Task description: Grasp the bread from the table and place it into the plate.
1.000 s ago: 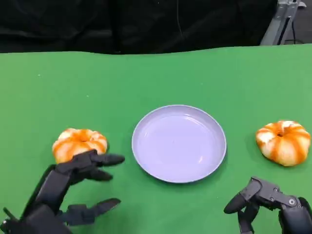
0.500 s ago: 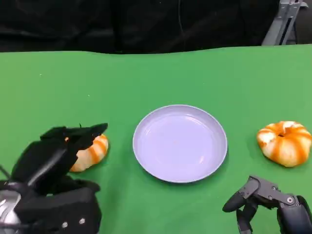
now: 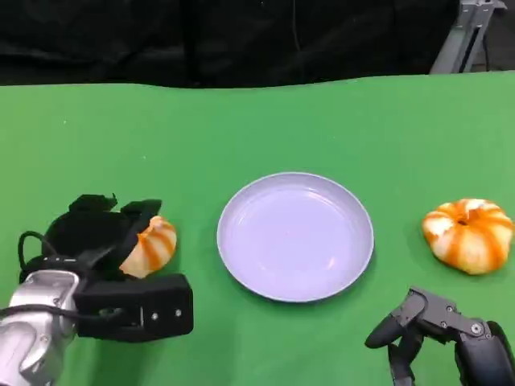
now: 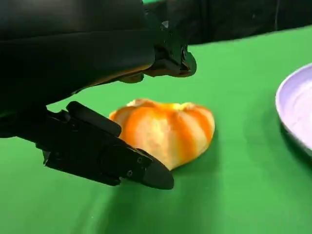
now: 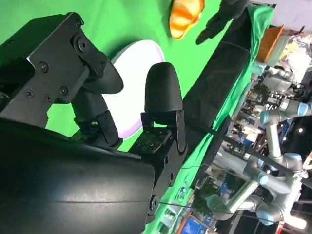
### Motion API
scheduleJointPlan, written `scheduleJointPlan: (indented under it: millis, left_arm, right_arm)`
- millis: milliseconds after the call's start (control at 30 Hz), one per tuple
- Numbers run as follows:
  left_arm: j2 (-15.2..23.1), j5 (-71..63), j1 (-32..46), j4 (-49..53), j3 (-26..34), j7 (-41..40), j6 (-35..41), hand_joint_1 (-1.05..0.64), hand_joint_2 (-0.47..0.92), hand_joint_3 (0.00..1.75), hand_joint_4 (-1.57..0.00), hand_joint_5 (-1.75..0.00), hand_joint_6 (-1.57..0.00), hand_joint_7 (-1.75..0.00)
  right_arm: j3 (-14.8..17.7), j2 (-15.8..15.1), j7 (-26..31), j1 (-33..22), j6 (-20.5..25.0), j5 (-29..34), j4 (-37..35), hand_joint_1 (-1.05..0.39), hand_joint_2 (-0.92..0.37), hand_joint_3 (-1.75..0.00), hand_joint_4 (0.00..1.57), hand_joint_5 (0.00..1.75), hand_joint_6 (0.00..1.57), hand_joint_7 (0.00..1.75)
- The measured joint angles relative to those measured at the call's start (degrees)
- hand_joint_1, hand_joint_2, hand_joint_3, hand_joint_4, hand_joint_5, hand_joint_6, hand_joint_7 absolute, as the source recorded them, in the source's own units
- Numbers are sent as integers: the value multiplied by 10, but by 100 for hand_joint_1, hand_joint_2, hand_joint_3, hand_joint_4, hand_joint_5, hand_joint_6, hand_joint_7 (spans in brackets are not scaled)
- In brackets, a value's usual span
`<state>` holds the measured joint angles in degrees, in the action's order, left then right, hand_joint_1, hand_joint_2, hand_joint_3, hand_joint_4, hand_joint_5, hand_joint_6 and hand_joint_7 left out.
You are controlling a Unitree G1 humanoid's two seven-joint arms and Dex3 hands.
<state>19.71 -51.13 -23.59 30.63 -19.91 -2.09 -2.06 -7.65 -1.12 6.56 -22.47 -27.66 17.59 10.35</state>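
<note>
From my station I saw the left hand (image 3: 100, 241) cupped over the near bread (image 3: 150, 246), fingers above it and the thumb low in front. In the left wrist view the upper fingers (image 4: 168, 53) arched over the bun (image 4: 165, 130) with green showing between them and the crust, while the lower digit lay against its near side; I could not tell whether the hand had actually closed on it. The bread sat on the green table (image 3: 257, 129), left of the plate (image 3: 295, 236) and clear of its rim. It was a round, orange-striped bun, flattish, its wider span running roughly side to side in the head view, the exposed half facing the plate.

The right hand (image 3: 438, 334) hung low at the near right edge, fingers curled loosely downward, holding nothing. A second bun (image 3: 468, 234) lay to the right of the plate, apart from it and from that hand.

A strip of bare cloth separated the near bread from the plate, and the table stretched open behind both up to the dark backdrop (image 3: 241, 40).
</note>
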Motion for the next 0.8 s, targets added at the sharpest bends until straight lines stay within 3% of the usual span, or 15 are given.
scheduleJointPlan:
  millis: [133, 267, 300, 333, 367, 400, 433, 467, 500, 667, 733, 800]
  left_arm:
    - [-21, 1, -53, 122, -32, -22, 4, -44, 91, 2, -19, -31, -32, -2]
    - [-39, 17, -110, 223, -51, -47, -10, -35, 92, 8, -47, -23, -49, -4]
    - [-42, 21, -122, 244, -55, -55, -14, -28, 90, 5, -68, -28, -66, -7]
    - [-45, 26, -130, 262, -56, -69, -24, -23, 89, 2, -81, -67, -92, -9]
    - [-46, 33, -135, 279, -56, -90, -37, -22, 88, 1, -79, -101, -104, -10]
    - [-47, 40, -137, 293, -56, -113, -48, -21, 88, 1, -78, -120, -110, -11]
    - [-48, 45, -138, 306, -56, -135, -62, -20, 88, 0, -86, -152, -99, -77]
    - [-48, 46, -139, 315, -58, -156, -76, -19, 88, 0, -88, -163, -87, -112]
    - [-46, 46, -139, 323, -62, -177, -91, -19, 89, 0, -88, -169, -82, -124]
    - [-37, 46, -139, 329, -79, -234, -134, -17, 87, 0, -84, -174, -80, -125]
    - [-35, 45, -138, 328, -84, -247, -140, -13, 88, 1, -81, -175, -67, -163]
    - [-31, 43, -127, 312, -93, -277, -154, -13, 88, 2, -80, -175, -63, -172]
  right_arm:
    - [0, 0, 0, -2, 0, 2, 1, 12, -29, -139, 81, 171, 81, 127]
    - [0, 0, -1, -4, 0, 2, 2, 11, -29, -138, 82, 171, 81, 127]
    - [0, 0, -1, -5, 0, 2, 2, 11, -29, -138, 82, 171, 81, 126]
    - [-1, 0, -1, -5, 0, 2, 2, 10, -29, -138, 82, 171, 81, 126]
    - [-1, 0, -1, -7, 0, 2, 3, 10, -29, -137, 82, 171, 81, 126]
    - [-1, 0, -1, -8, 0, 2, 3, 9, -30, -137, 82, 171, 81, 126]
    - [0, 0, -1, -9, 0, 2, 4, 9, -29, -137, 82, 171, 81, 126]
    - [-1, 0, -1, -9, 0, 3, 4, 9, -29, -137, 82, 171, 82, 126]
    - [0, 0, -1, -9, 0, 3, 4, 9, -29, -137, 82, 171, 82, 126]
    - [-1, 0, -1, -8, 0, 3, 4, 10, -30, -137, 81, 171, 82, 126]
    - [-1, 0, -1, -8, 0, 3, 4, 10, -30, -137, 81, 171, 81, 126]
    - [0, 0, -1, -8, 0, 3, 4, 10, -30, -137, 81, 171, 81, 126]
